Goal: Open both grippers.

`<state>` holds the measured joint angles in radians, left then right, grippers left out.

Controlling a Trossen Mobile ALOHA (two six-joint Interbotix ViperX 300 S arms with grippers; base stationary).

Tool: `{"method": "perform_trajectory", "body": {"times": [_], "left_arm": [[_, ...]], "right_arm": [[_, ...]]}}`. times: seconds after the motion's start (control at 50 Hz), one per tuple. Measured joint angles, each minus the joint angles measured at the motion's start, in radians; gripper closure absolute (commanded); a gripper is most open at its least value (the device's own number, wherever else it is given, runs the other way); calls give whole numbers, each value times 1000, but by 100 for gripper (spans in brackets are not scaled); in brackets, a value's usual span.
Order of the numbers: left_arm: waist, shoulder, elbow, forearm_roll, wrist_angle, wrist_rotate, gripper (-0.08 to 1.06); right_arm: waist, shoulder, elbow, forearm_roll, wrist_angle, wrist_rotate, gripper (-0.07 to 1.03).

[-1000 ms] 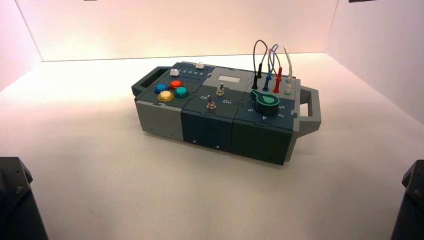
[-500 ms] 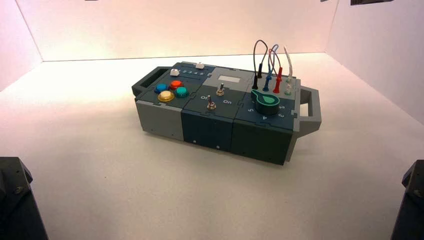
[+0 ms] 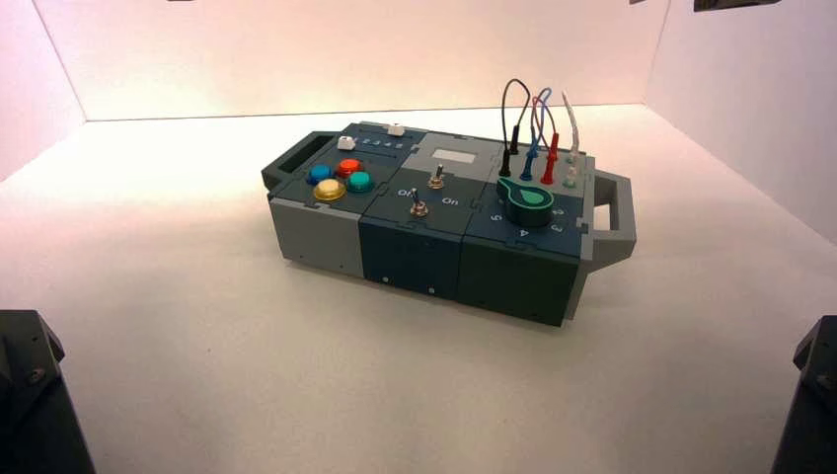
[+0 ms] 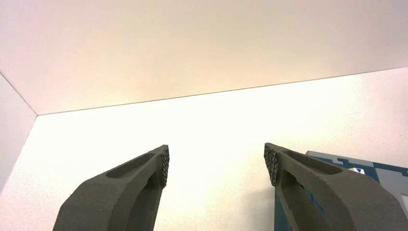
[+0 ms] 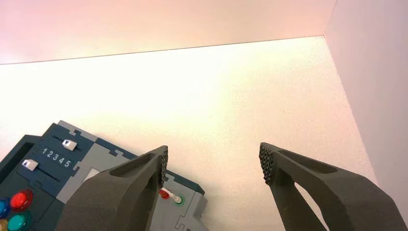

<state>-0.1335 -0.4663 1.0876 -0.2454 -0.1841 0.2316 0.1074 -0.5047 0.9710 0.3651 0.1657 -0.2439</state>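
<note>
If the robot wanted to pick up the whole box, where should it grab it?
Probably by the two loop handles. The box has an open dark handle at its left end and a grey one at its right end. Each open gripper, left gripper and right gripper, could come in from its own side and close a finger through the loop. Both are parked away from the box.

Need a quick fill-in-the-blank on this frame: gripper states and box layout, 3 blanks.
1. The left gripper has its fingers spread ____.
2. The right gripper holds ____ between its fingers.
3. On the box, the green knob sits nearest the end that bears the ____.

Missing words: open; nothing; wires
</note>
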Motion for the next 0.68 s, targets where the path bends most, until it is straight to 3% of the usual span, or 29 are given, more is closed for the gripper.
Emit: {"method": "perform_trajectory", "body": {"times": [0.68], "left_arm": [[0, -38, 0, 2, -3, 0, -5]], "right_arm": [[0, 8, 0, 2, 0, 0, -3]]}}
